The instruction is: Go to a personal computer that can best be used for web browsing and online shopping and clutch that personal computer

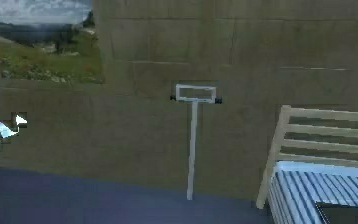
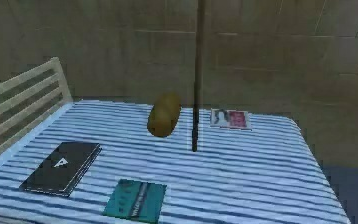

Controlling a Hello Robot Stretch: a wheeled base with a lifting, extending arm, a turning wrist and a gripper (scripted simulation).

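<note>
Arm side view: a bed [image 2: 249,172] with a blue-and-white striped cover fills the lower frame, with its pale slatted headboard [image 2: 25,102] at the left edge.

The personal computer [image 2: 62,166], a dark, flat, closed slab with a small light mark on its lid, lies on the cover at lower left, near the headboard. A teal book [image 2: 135,198] lies flat just to the right of it at the bottom edge, apart from it.

A brown oval thing [image 2: 165,115] sits at the middle of the bed. A thin dark pole [image 2: 197,70] runs from the top edge down to the cover just right of it. A small flat picture card [image 2: 230,119] lies farther right.

Gripper: its state cannot be told.

Forward view: a framed landscape [image 1: 47,38] hangs on the wall at upper left. A slim stand [image 1: 194,130] with a rectangular top stands at centre.
</note>
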